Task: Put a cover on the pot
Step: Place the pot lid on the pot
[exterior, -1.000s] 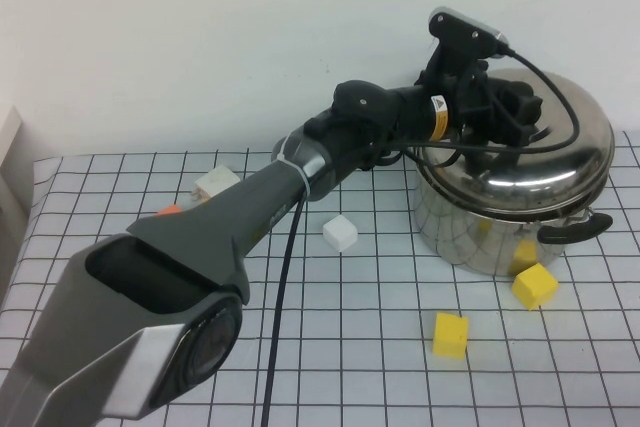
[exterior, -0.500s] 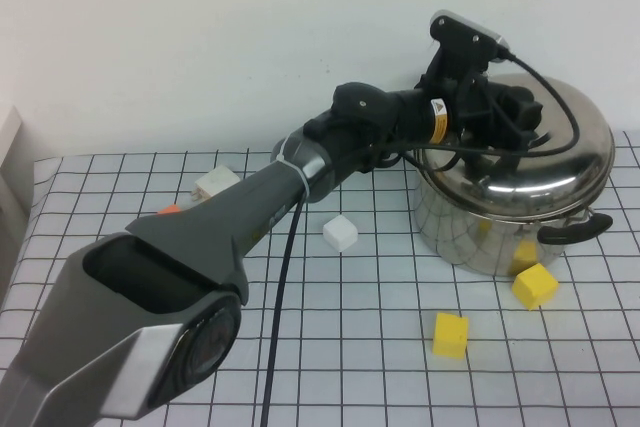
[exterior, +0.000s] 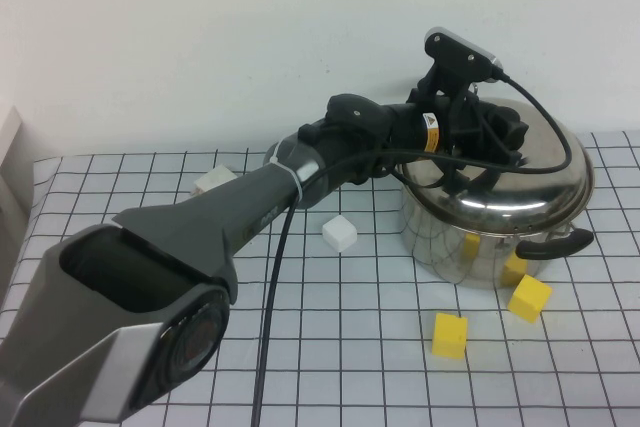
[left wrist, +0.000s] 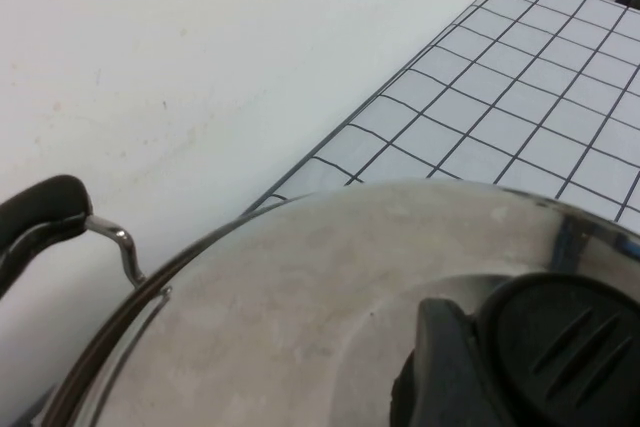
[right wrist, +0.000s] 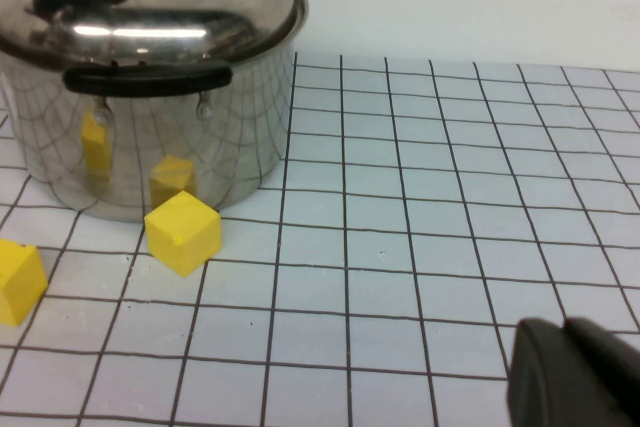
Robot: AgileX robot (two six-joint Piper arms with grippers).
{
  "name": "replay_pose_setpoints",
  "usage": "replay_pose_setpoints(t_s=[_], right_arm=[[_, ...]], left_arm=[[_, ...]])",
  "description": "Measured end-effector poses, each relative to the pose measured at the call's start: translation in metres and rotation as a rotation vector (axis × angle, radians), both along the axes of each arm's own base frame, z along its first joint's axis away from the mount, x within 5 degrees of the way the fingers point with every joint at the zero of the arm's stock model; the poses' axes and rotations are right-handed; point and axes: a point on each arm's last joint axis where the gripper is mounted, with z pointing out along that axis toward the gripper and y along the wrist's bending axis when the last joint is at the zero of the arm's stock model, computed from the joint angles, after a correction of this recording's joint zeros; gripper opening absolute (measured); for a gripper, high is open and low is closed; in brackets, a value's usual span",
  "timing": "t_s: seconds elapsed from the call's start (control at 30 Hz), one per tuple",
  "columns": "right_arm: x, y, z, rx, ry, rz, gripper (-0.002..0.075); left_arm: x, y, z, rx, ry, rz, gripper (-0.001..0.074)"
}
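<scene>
The steel pot (exterior: 470, 237) with black side handles stands at the back right of the gridded table. The domed steel lid (exterior: 530, 162) lies on its rim. My left gripper (exterior: 490, 132) reaches over the lid and is half open at the lid's black knob (left wrist: 565, 342); one finger (left wrist: 440, 367) presses against the knob's side. The pot's handle (left wrist: 40, 217) shows beyond the lid's edge. The right wrist view shows the pot (right wrist: 150, 147) with the lid (right wrist: 150, 7) on it. My right gripper (right wrist: 575, 372) hangs low over the table right of the pot, fingers together, empty.
Two yellow cubes (exterior: 450, 335) (exterior: 529, 297) lie in front of the pot. A white cube (exterior: 339, 233) lies left of it, and a white block (exterior: 210, 182) sits farther left. The wall is close behind the pot.
The left gripper, lid and pot have shifted left together. The lid, which overhung the pot to the right, now sits more squarely on the rim. The yellow cube right by the pot shifted slightly.
</scene>
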Motion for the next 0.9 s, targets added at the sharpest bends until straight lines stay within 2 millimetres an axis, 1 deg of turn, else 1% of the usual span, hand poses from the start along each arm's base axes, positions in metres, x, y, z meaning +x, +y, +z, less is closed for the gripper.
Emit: replay_pose_setpoints(t_s=[0.17,0.3,0.47,0.5,0.63,0.7,0.77,0.83,0.9], right_arm=[[0.0,0.0,0.0,0.0,0.0,0.0,0.0009],[0.0,0.0,0.0,0.0,0.0,0.0,0.0009],[0.0,0.0,0.0,0.0,0.0,0.0,0.0009],[0.0,0.0,0.0,0.0,0.0,0.0,0.0009],[0.0,0.0,0.0,0.0,0.0,0.0,0.0009],[0.0,0.0,0.0,0.0,0.0,0.0,0.0009],[0.0,0.0,0.0,0.0,0.0,0.0,0.0009],[0.0,0.0,0.0,0.0,0.0,0.0,0.0009],[0.0,0.0,0.0,0.0,0.0,0.0,0.0009]], left_arm=[[-0.001,0.001,0.003,0.005,-0.006,-0.004,0.033],[-0.003,0.002,-0.002,0.015,0.006,-0.007,0.033],[-0.005,0.003,-0.002,0.027,-0.007,-0.011,0.0335],[-0.005,0.003,0.0,0.028,-0.011,-0.009,0.0362],[-0.004,0.004,0.001,0.033,-0.016,-0.001,0.0548],[-0.005,0.005,0.01,0.026,-0.031,0.002,0.0582],[-0.006,0.007,0.021,0.016,-0.047,0.014,0.0594],[-0.008,0.01,0.041,-0.002,-0.083,0.038,0.0597],[-0.01,0.015,0.067,-0.023,-0.132,0.068,0.0597]])
